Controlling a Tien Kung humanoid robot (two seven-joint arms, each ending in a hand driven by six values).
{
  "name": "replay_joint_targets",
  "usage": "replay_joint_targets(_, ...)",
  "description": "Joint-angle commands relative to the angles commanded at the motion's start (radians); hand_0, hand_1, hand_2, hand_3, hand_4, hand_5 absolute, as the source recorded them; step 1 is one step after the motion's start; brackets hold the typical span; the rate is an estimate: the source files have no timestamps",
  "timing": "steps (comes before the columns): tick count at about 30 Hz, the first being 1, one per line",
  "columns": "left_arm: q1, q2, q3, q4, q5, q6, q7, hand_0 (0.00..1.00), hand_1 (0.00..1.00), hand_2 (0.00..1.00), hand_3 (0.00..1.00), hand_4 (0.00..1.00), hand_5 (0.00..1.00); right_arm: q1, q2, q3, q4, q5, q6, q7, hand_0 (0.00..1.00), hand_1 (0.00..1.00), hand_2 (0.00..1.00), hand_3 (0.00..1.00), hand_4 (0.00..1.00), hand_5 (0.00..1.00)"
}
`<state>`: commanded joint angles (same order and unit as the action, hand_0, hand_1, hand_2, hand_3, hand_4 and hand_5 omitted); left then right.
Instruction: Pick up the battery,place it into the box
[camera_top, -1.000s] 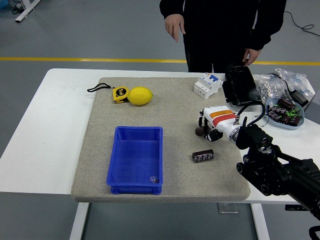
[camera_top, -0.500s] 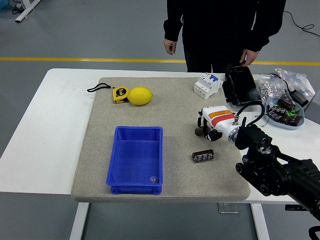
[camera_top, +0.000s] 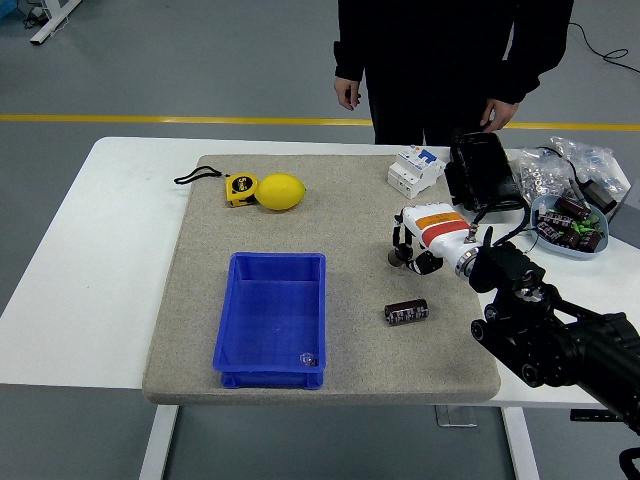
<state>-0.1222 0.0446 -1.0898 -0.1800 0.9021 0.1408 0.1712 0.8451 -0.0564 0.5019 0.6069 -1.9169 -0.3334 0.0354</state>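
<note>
On the counter: a white counter (camera_top: 120, 250) carries a grey mat (camera_top: 330, 215), where nearly everything sits.
Battery: a dark cylinder, the battery (camera_top: 406, 313), lies on its side on the mat, right of the box and just nearer the camera than the right hand. Nothing touches it.
Box: a blue box (camera_top: 270, 318), open at the top, sits left of the battery near the mat's front edge; a small clear object lies in its front right corner.
Right hand: the white right hand (camera_top: 408, 250) with orange bands reaches in from the lower right on a black arm. It hangs just beyond the battery, fingers curled downward; something small and dark is held at the fingertips.
Left hand: not in view.
Person: someone in black stands at the far side, both hands hanging down, away from the things on the mat.
Other things: a yellow lemon (camera_top: 281, 192) touching a yellow tape measure (camera_top: 239, 188) at the far left of the mat; a white breaker (camera_top: 415, 169) and a black case (camera_top: 480, 171) at far right; a bowl of parts (camera_top: 568, 226) beside the arm.
Stage: lifting the small dark thing, battery on the mat not grasped.
Risk: the battery is round and lying flat, so a hand closing off-centre could roll it away.
Risk: the arm sweeps near the bowl and could nudge it.
</note>
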Motion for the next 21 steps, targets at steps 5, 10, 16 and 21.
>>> replay_joint_targets(5,0.002,0.001,-0.003,0.0,0.003,0.0,0.001,0.755,0.703,0.728,0.626,0.702,0.613,0.006,-0.004,0.004,0.016,-0.005,0.0,0.0,0.122,0.249,0.37,0.417,0.884,0.002)
replay_joint_targets(10,0.003,0.003,-0.01,0.0,0.01,0.0,0.001,0.754,0.703,0.728,0.626,0.702,0.613,0.012,-0.007,0.01,0.033,-0.009,0.001,-0.001,0.12,0.246,0.37,0.417,0.878,0.002)
replay_joint_targets(16,0.006,0.004,-0.014,0.0,0.014,0.001,0.001,0.755,0.703,0.728,0.626,0.702,0.613,0.02,-0.012,0.019,0.093,-0.021,0.003,-0.007,0.12,0.243,0.37,0.416,0.873,0.002)
replay_joint_targets(21,0.008,0.005,-0.02,0.0,0.02,0.001,0.002,0.755,0.702,0.727,0.626,0.702,0.613,0.027,-0.018,0.023,0.171,-0.026,0.001,-0.017,0.117,0.243,0.368,0.415,0.871,0.002)
